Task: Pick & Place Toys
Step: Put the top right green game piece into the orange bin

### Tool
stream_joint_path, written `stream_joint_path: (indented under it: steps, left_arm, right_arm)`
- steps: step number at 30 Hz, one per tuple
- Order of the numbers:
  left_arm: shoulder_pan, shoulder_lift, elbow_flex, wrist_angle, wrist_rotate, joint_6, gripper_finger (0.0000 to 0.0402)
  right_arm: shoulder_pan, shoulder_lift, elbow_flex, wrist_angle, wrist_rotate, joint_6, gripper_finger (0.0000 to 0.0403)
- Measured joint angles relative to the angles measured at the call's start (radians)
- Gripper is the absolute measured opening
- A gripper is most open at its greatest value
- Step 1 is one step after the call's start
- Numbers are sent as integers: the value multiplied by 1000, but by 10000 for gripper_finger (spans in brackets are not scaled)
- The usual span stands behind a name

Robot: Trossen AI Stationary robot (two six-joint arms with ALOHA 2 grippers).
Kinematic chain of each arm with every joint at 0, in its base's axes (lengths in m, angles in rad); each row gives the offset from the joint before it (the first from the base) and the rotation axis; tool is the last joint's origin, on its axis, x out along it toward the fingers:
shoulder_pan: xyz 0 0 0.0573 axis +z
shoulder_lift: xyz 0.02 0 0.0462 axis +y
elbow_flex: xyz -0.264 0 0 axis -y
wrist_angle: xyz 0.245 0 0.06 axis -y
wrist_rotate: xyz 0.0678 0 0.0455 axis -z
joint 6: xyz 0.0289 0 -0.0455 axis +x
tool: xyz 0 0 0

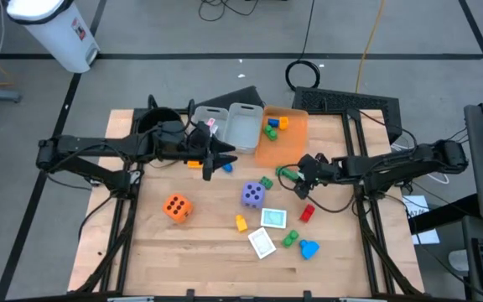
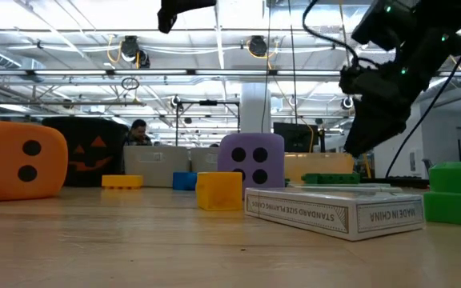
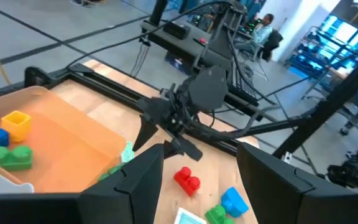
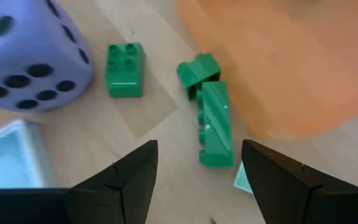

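Green blocks (image 4: pixel 210 112) under right gripper (image 4: pixel 197 171); high view unclear.

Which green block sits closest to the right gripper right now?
The long green block lying beside the orange bin, directly ahead of the open right gripper; the square green block lies farther off, by the purple die.

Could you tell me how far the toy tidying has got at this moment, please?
Done: a few blocks, yellow, blue and green, already lie in the orange bin.

In hand: the right tool hovers open over a green block beside that bin, holding nothing. The left tool waits open near the grey bin.

Left: the orange die, purple die, two cards and several loose blocks remain on the table.
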State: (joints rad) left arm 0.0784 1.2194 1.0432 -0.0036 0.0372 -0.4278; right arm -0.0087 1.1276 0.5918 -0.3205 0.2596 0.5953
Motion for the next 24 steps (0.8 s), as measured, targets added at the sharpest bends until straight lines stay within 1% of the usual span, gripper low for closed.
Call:
stream_joint_path:
  steps: [3,11,16,20,24]
  left_arm:
    - [0,0,0,0,-21,0,214]
    - [0,0,0,-1,-21,-3,214]
    - [0,0,0,-1,-21,-4,214]
    - [0,0,0,-3,-12,-8,214]
    - [0,0,0,-19,-12,-8,214]
  right_arm:
    - [-19,38,-11,10,0,10,220]
    - [-31,140,-11,64,-2,14,216]
    - [-30,212,-11,99,-15,47,212]
    - [-30,240,-11,121,-29,75,196]
    - [-30,242,-11,123,-28,98,163]
